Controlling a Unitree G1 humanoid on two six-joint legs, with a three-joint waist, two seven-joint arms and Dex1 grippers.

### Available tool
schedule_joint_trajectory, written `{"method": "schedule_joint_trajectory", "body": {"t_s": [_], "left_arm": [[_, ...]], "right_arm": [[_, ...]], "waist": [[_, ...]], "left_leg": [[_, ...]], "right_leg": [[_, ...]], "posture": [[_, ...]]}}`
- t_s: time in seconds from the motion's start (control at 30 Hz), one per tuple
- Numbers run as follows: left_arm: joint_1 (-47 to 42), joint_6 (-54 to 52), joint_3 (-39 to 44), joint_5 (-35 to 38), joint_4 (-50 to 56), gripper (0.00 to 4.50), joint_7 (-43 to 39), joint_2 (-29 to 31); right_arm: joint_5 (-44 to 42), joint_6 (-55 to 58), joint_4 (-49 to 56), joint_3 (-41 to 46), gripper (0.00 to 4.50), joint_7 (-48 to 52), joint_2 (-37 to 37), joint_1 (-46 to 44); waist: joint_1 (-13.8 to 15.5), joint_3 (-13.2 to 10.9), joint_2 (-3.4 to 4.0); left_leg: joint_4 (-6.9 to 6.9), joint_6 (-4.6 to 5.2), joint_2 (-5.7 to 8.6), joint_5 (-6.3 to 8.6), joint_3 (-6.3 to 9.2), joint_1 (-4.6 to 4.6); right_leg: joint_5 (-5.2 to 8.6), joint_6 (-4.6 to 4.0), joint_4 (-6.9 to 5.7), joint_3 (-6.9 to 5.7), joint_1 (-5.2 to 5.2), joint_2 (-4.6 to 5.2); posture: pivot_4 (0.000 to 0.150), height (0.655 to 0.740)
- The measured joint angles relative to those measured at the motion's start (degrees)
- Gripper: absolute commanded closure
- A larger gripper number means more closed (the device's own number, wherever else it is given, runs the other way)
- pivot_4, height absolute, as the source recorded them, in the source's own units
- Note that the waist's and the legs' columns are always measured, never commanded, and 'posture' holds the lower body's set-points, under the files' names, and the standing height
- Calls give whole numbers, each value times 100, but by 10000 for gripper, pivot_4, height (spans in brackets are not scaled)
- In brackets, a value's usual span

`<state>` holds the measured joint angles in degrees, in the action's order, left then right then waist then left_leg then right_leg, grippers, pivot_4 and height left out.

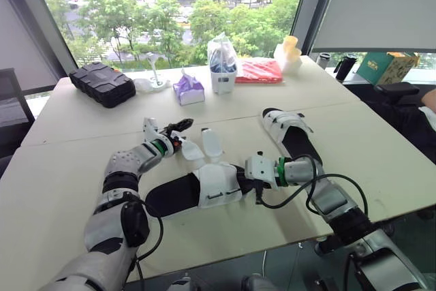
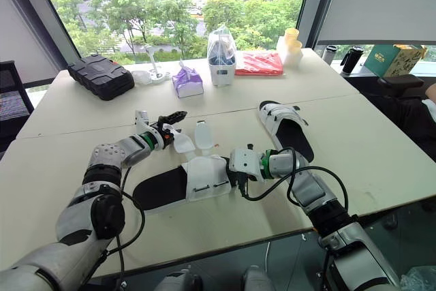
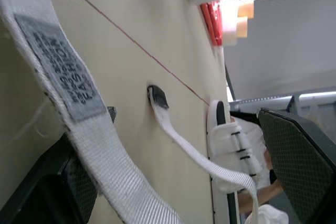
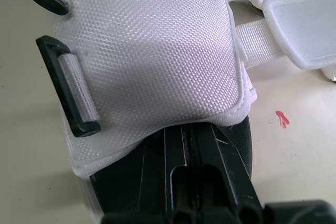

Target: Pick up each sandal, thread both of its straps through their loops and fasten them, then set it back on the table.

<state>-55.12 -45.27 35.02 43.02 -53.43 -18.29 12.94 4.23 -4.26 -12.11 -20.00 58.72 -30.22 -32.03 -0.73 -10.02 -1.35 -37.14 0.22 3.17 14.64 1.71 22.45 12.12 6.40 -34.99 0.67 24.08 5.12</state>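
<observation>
Left jaws: sitting wide open on the left gripper (image 1: 178,127), with a white strap (image 3: 68,77) lying across one finger (image 3: 73,182), label side up.
Right jaws: looking pressed together on the right gripper (image 1: 244,182), tips hiding under the edge of the white upper (image 4: 157,51).
Near sandal (image 1: 170,197): lying flat on the counter (image 1: 61,168) between both arms, straps flopping loose, black loops (image 4: 73,93) sitting empty.
Far sandal (image 1: 289,134): resting further back on the right, straps looking done up.
</observation>
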Motion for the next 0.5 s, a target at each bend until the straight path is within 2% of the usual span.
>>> {"method": "schedule_joint_trajectory", "body": {"t_s": [0.13, 0.23, 0.43, 0.47, 0.5], "left_arm": [[-162, 282, 61, 0, -300, 0, -37, 126], [-262, 439, 67, -1, -488, 8244, -78, 209], [-384, 569, 63, -1, -614, 38162, -257, 290], [-386, 567, 57, -3, -615, 44361, -291, 290], [-385, 550, 37, -8, -610, 44361, -322, 293]], "right_arm": [[2, -4, 0, 0, 44330, 0, -2, 0], [2, -7, 0, 0, 45000, 4, -2, 0], [3, -10, 0, 0, 45000, 8, -3, 0], [3, -11, 0, 0, 45000, 8, -3, 0], [3, -11, 0, 0, 45000, 8, -3, 0]], "waist": [[1, 0, 0], [0, 0, -1], [-1, 0, -1], [-1, 0, -1], [-1, 0, -1]], "left_leg": [[0, 1, 0, 0, 0, 0], [0, 1, 0, -1, 0, 0], [0, 1, 0, -1, 0, 0], [0, 1, 0, -1, 0, 0], [0, 1, 0, -1, 0, 0]], "right_leg": [[0, 0, 0, 0, 0, 0], [0, 0, 0, -1, 0, -1], [0, 0, -1, -1, 0, -1], [0, 0, -1, 0, 0, -1], [0, 0, -1, -1, 0, -1]], "posture": [[1500, 7400], [1500, 7400], [1500, 7400], [1500, 7400], [1500, 7400]]}}
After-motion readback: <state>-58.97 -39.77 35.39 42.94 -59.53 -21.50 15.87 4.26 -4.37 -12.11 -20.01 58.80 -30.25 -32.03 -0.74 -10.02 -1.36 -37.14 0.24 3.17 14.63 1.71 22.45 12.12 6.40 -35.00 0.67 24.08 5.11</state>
